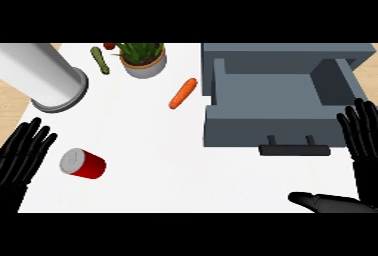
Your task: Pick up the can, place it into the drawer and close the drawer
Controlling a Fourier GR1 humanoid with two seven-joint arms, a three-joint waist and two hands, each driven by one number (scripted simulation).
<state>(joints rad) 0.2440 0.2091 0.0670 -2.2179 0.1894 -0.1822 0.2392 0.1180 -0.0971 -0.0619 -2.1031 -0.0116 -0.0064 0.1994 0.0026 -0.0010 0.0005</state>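
Pickup step not yet begun: red can (83, 163) standing upright near the bench (162, 165) left edge, silver top showing, untouched. Left robot hand (23, 150) just beside it, fingers straight and apart; right robot hand (363, 135) likewise spread by the open grey drawer (275, 95). Next: reach left, curl round can, lift toward drawer

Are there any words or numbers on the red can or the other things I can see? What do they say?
There are none to read.
Red can: plain red side and a silver top, no letters.
Grey drawer: no label or number.
White cylinder: blank.
Plant pot: blank.
The carrot and the two hands, left hand and right hand, carry no writing.
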